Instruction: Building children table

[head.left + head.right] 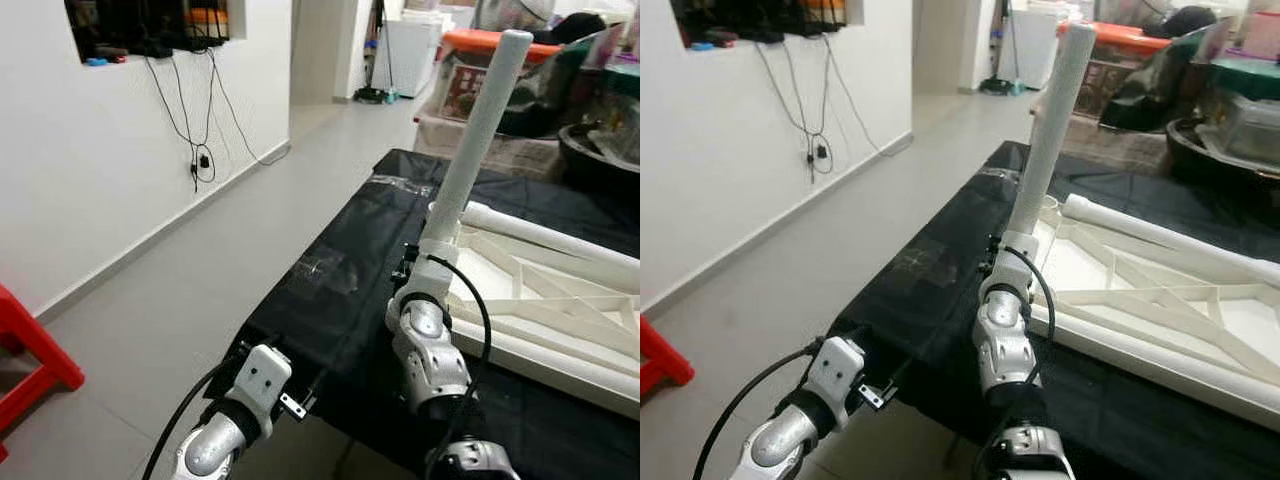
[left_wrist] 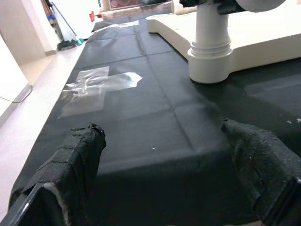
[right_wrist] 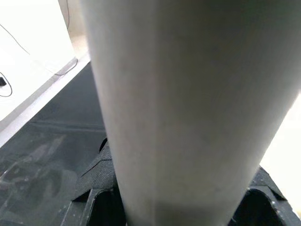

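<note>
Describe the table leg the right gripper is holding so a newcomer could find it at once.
Start at the black-covered table beside the white wall. On it lies the white tabletop frame; at its near corner the right gripper clamps a white table leg. It alone stands upright, tilted slightly; another white leg lies flat.

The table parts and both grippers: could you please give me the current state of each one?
Table leg: upright, slightly tilted, not yet seated in the corner socket.
Table top: lying upside down on the black cloth.
Right gripper: fingers shut on the table leg's base.
Left gripper: fingers open, at the cloth's edge.
</note>
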Available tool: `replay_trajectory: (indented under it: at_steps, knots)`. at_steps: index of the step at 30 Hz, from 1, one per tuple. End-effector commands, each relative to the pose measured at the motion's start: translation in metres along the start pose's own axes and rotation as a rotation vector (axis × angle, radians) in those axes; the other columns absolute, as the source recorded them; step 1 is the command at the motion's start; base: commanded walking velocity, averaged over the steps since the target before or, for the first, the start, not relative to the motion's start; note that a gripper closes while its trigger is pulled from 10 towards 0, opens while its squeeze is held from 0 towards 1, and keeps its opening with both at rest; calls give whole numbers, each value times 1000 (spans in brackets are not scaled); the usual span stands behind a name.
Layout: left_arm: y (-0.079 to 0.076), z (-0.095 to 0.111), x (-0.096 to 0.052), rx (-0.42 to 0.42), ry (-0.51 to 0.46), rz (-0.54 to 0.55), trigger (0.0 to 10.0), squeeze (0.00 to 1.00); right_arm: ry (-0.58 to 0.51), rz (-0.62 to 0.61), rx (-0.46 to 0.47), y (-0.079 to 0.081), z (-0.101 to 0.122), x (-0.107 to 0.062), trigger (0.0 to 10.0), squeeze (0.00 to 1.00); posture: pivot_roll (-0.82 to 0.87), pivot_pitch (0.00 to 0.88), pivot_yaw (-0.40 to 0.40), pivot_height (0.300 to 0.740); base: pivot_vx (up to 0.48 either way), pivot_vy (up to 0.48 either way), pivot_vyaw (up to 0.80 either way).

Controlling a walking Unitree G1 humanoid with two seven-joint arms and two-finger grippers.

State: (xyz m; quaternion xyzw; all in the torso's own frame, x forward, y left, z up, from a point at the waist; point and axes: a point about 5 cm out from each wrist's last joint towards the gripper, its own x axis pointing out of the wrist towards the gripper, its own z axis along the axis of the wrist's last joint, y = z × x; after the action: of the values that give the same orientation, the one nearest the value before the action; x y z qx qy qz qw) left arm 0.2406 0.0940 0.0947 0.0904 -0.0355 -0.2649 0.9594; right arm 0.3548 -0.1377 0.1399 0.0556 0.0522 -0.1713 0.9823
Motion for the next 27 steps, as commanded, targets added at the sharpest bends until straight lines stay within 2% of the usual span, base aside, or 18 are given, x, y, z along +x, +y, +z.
replay_trajectory:
  at_steps: [1, 5, 6, 7, 8, 10, 13, 14, 16, 19, 20, 21, 22, 23, 26, 27]
  knots:
    - [-1, -2, -1, 4, 10, -9, 10000, 0, 32, 66, 45, 6, -13, -2, 10000, 1000, 189, 0, -66, 740, 0, 0, 0]
    - [-1, -2, -1, 3, 10, -11, 10000, 0, -16, 152, 58, 13, -10, -2, 10000, 1000, 189, 0, -68, 740, 0, 0, 0]
    - [-1, -2, -1, 3, 10, -11, 10000, 0, -65, 189, 53, 13, -4, 0, 10000, 949, 187, 0, -68, 740, 0, 0, 0]
    - [-1, -2, -1, 3, 10, -11, 10000, 0, -65, 189, 53, 13, -4, 0, 10000, 949, 187, 0, -68, 740, 0, 0, 0]
    - [-1, -2, -1, 2, 10, -11, 10000, 0, -92, 257, 79, 15, 2, 3, 10000, 0, 188, 0, -68, 740, 0, 0, 0]
    - [-1, -2, -1, 2, 10, -11, 10000, 0, -105, 289, 99, 16, 6, 4, 10000, 0, 190, 0, -70, 740, 0, 0, 0]
    - [-1, -2, 0, 1, 9, -12, 10000, 0, -132, 664, 57, 24, 22, 3, 10000, 0, 186, 0, -67, 740, 0, 0, 0]
    - [-1, -2, 0, 1, 9, -12, 10000, 0, -132, 664, 57, 24, 22, 3, 10000, 0, 186, 0, -67, 740, 0, 0, 0]
    - [-1, -2, 0, 1, 9, -14, 10000, 0, -116, 935, -8, 29, 25, -6, 10000, 0, 184, 0, -63, 740, 0, 0, 0]
    - [-1, -3, 1, 2, 10, -16, 10000, 0, -54, 1196, -98, 33, 20, -19, 10000, 0, 182, 0, -64, 740, 0, 0, 0]
    - [-1, -3, 1, 2, 10, -16, 10000, 0, -54, 1196, -98, 33, 20, -19, 10000, 0, 182, 0, -64, 740, 0, 0, 0]
    - [0, -3, 2, 2, 10, -17, 10000, 0, -12, 1301, -149, 35, 15, -24, 10000, 0, 184, 0, -65, 740, 0, 0, 0]
    - [0, -3, 2, 2, 10, -17, 10000, 0, -12, 1301, -149, 35, 15, -24, 10000, 0, 184, 0, -65, 740, 0, 0, 0]
    - [0, -3, 2, 3, 10, -17, 10000, 0, 23, 1395, -206, 36, 11, -29, 10000, 0, 185, 0, -66, 740, 0, 0, 0]
    - [0, -3, 2, 4, 10, -17, 10000, 0, 50, 1463, -254, 36, 6, -31, 10000, 0, 191, 0, -72, 740, 0, 0, 0]
    - [0, -3, 3, 5, 10, -17, 10000, 0, 81, 1510, -303, 37, 0, -32, 10000, 0, 192, 0, -73, 740, 0, 0, 0]
